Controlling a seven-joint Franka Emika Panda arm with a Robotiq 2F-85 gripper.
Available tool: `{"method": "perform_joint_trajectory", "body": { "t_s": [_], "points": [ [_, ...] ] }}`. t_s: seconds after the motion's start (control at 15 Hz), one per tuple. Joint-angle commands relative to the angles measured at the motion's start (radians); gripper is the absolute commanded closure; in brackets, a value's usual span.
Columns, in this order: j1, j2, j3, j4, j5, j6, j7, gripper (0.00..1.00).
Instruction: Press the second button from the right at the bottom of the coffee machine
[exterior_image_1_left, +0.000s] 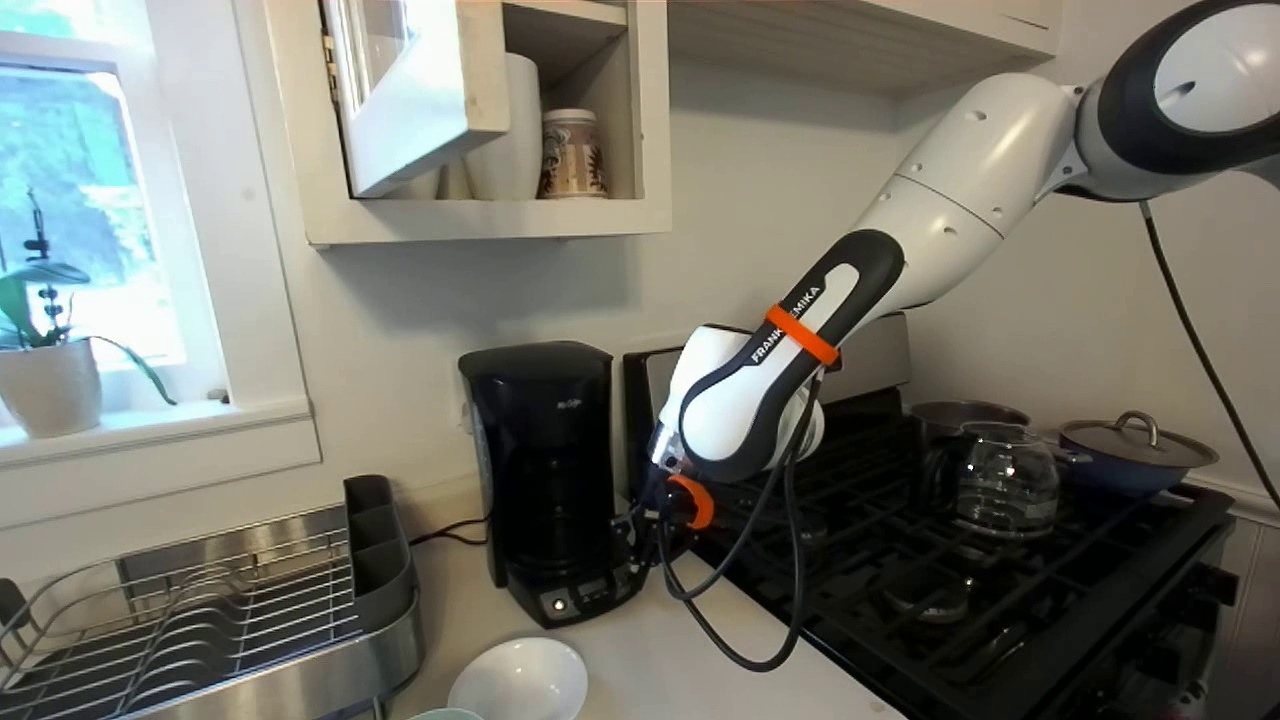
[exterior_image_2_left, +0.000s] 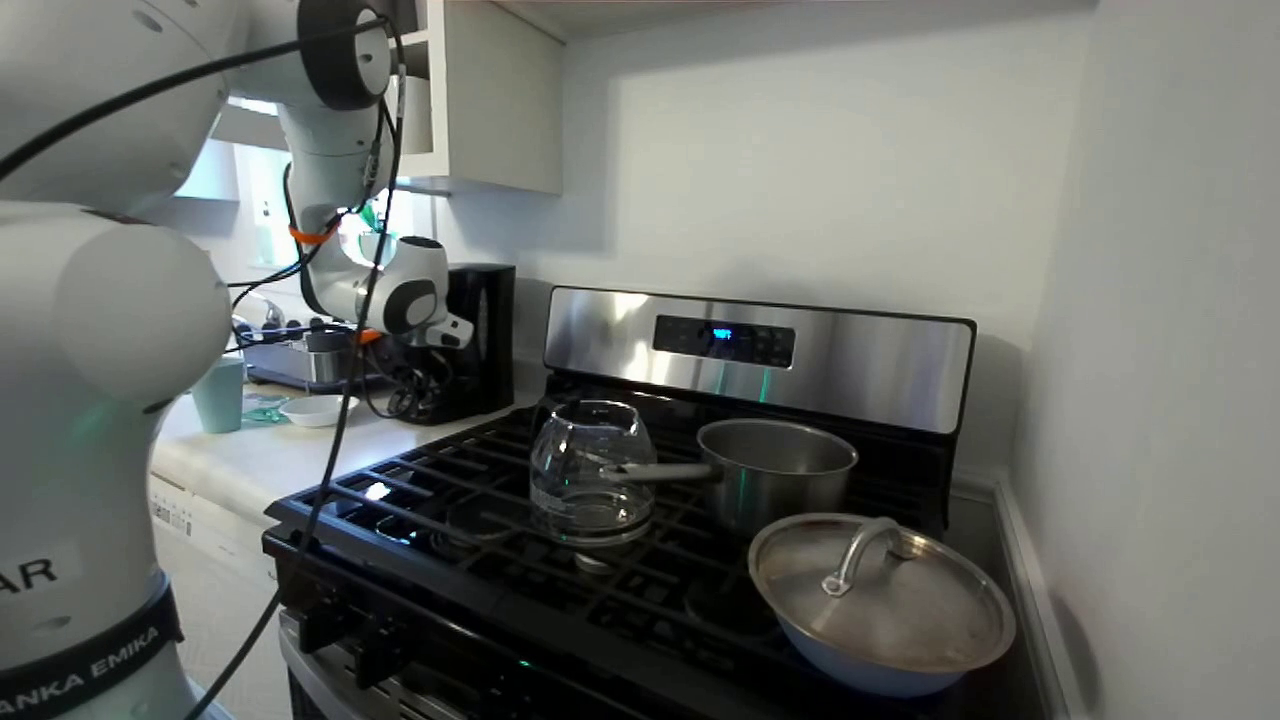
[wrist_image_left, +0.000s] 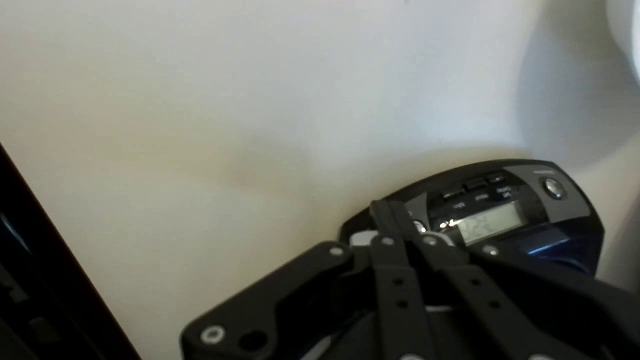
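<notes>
The black coffee machine (exterior_image_1_left: 550, 430) stands upright on the counter and shows in both exterior views (exterior_image_2_left: 495, 320). Its base with the control strip shows in the wrist view (wrist_image_left: 535, 205). The strip has a round silver button (wrist_image_left: 554, 188) at one end, several small dark buttons (wrist_image_left: 475, 183) and a grey display (wrist_image_left: 491, 222). A second round silver button (wrist_image_left: 419, 226) is partly hidden behind my fingers. My gripper (wrist_image_left: 392, 215) is shut and empty, with its tips over the other end of the strip. I cannot tell if they touch it. The gripper is dark against the machine in an exterior view (exterior_image_1_left: 635, 550).
The black stove (exterior_image_1_left: 920, 590) adjoins the counter, with a glass carafe (exterior_image_2_left: 592, 475), a pot (exterior_image_2_left: 775, 470) and a lidded pan (exterior_image_2_left: 880, 600) on it. A white bowl (exterior_image_1_left: 520, 680) sits in front of the machine. A dish rack (exterior_image_1_left: 220, 600) stands beside it. Cables hang from the arm.
</notes>
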Motion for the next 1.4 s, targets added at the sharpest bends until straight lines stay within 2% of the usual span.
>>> {"method": "perform_joint_trajectory", "body": {
  "t_s": [0.0, 0.33, 0.67, 0.87, 1.07, 1.33],
  "points": [
    [0.023, 0.03, -0.02, 0.038, -0.009, 0.02, 0.035, 1.0],
    [0.041, 0.044, -0.041, 0.06, -0.001, 0.026, 0.09, 1.0],
    [0.131, 0.081, -0.143, 0.115, -0.04, 0.025, 0.255, 1.0],
    [0.157, 0.099, -0.164, 0.143, -0.057, 0.003, 0.306, 1.0],
    [0.157, 0.094, -0.157, 0.141, -0.059, -0.011, 0.322, 1.0],
    [0.165, 0.011, -0.175, 0.063, -0.078, -0.03, 0.337, 1.0]
  ]
}}
